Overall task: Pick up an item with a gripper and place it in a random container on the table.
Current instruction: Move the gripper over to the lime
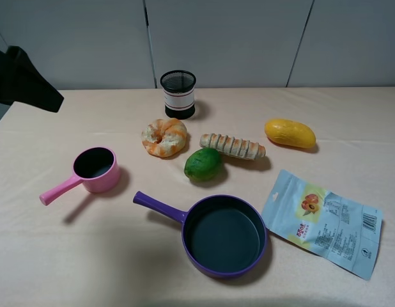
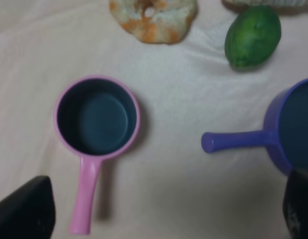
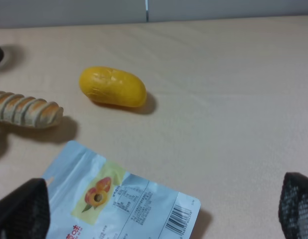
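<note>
The exterior high view is showing the lime (image 1: 204, 164) lying on the table (image 1: 69, 256) at 11 o'clock from the purple frying pan (image 1: 224, 235), just beside the ridged bread stick (image 1: 232, 146); only the left gripper is appearing here. The left wrist view is showing the left gripper (image 2: 161, 214) with fingers apart and empty, the lime near; a careless approach risks nudging the bread or rolling the rounded fruit. The right wrist view is showing the right gripper (image 3: 159, 211), fingers likewise apart, over the snack packet (image 3: 119, 199) near the mango (image 3: 112, 87); the lime is not appearing there.

An empty pink saucepan (image 2: 96, 117) sits on the table (image 2: 194, 89), apart from the handle of the purple pan (image 2: 276, 127). The green fruit (image 2: 252, 36) lies near the ring-shaped bread (image 2: 153, 17).
</note>
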You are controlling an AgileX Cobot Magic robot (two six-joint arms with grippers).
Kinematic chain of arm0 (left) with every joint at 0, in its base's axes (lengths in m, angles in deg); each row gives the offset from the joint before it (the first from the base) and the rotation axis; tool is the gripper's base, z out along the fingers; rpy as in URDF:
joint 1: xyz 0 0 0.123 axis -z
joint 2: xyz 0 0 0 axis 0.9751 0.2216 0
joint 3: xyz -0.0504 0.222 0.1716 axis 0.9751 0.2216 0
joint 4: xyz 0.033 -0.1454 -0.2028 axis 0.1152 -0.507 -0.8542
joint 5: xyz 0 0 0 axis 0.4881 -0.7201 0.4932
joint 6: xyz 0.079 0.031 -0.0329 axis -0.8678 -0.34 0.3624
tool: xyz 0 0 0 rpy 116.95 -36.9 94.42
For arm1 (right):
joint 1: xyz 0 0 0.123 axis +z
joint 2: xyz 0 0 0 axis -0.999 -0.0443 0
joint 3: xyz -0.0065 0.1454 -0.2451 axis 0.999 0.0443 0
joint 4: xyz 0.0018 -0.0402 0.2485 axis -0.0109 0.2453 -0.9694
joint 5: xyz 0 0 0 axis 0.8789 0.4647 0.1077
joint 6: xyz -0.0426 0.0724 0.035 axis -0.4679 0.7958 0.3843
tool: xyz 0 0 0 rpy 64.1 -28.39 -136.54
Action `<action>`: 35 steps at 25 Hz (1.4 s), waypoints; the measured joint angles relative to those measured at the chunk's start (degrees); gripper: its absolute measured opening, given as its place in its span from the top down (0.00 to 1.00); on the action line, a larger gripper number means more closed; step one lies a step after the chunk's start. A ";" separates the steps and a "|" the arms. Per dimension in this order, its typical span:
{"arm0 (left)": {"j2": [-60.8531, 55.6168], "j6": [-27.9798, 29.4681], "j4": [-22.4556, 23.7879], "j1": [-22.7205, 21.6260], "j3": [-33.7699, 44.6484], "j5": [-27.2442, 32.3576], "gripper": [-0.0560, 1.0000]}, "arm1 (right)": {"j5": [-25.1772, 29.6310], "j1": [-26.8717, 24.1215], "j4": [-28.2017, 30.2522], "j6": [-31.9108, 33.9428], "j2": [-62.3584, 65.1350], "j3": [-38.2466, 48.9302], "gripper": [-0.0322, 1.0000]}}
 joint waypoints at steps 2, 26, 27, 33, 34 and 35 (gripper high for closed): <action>2.74 1.24 1.50 2.16 -1.73 -0.37 0.08 | 0.00 0.00 0.00 0.00 0.00 0.00 0.30; 32.28 8.31 13.47 25.45 -21.92 -1.50 0.09 | 0.00 0.00 0.00 0.00 0.00 0.00 0.30; 33.35 8.38 13.54 26.09 -22.53 -1.50 0.09 | 0.00 0.00 0.00 0.00 0.00 0.00 0.30; 38.50 8.56 13.65 29.76 -25.63 -2.30 0.09 | 0.00 0.00 0.00 0.00 0.00 0.00 0.30; 39.44 8.70 13.65 30.30 -25.97 -2.64 0.09 | 0.00 0.00 0.00 0.00 0.00 0.00 0.30; 40.34 9.00 13.65 30.77 -26.27 -2.94 0.09 | 0.00 0.00 0.00 0.00 0.00 0.00 0.30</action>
